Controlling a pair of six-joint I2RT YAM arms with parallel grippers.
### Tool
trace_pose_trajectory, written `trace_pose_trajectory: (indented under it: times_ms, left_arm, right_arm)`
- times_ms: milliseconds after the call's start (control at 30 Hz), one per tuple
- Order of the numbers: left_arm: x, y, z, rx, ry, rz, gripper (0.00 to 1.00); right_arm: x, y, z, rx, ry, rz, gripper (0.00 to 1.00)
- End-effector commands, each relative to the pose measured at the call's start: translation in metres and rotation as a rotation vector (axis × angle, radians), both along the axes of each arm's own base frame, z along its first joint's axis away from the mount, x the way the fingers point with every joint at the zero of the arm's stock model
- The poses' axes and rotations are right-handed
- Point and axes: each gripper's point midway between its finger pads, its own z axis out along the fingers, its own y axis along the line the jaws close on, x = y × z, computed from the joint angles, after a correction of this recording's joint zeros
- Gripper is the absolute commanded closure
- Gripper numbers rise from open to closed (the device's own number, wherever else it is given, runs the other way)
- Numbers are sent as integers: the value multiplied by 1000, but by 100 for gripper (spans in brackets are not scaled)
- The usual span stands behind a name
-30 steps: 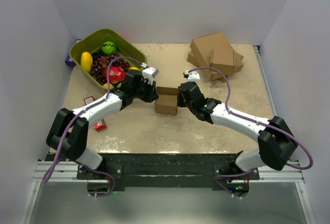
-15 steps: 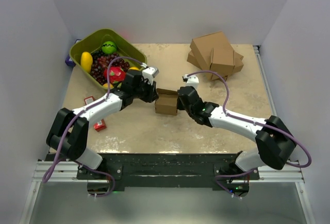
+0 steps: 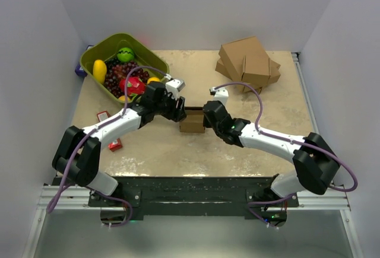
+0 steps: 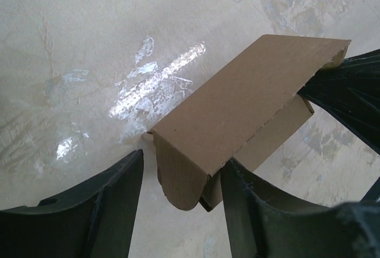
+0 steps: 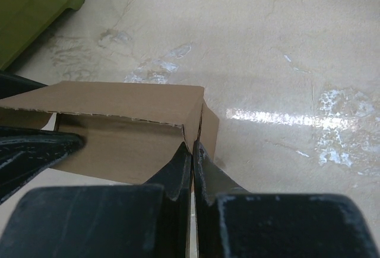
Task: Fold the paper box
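Observation:
The paper box is a small brown kraft piece at the table's middle, between both grippers. In the left wrist view the box shows a flat top panel and a rounded flap hanging down at its near corner, between my open left fingers. My left gripper is at the box's left end, jaws apart around the flap. My right gripper is at the box's right end. In the right wrist view its jaws are shut on the box's end wall.
A green basket of fruit stands at the back left. A cluster of larger brown cartons sits at the back right. Small red packets lie at the left near the left arm.
My left gripper has opened at the box, while my right gripper has stayed shut on it. The box's lid panel has come down, so the box looks flatter and smaller from above.

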Motion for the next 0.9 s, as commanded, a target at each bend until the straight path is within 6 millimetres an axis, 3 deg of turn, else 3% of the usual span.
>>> trace_pose_trajectory:
  times_ms: [0,167,433,633,733,867]
  left_arm:
    - [8,7,38,-9,-127,30,40]
    - [6,17,40,21,-130,67,46]
    - [1,19,33,27,-86,83,47]
    - [0,14,26,28,-63,55,58]
    - [1,13,26,30,-71,43,68]
    - [1,11,26,24,-72,33,70]
  right_arm:
    - [-16,-17,-34,-115,115,-11,100]
    - [-15,-15,-33,-115,116,-10,100]
    - [-14,-14,-31,-111,111,-9,100]
    - [-16,-11,-22,-88,104,4,100]
    - [-16,-8,-13,-62,93,9,93]
    - [-15,-5,-4,-41,82,16,85]
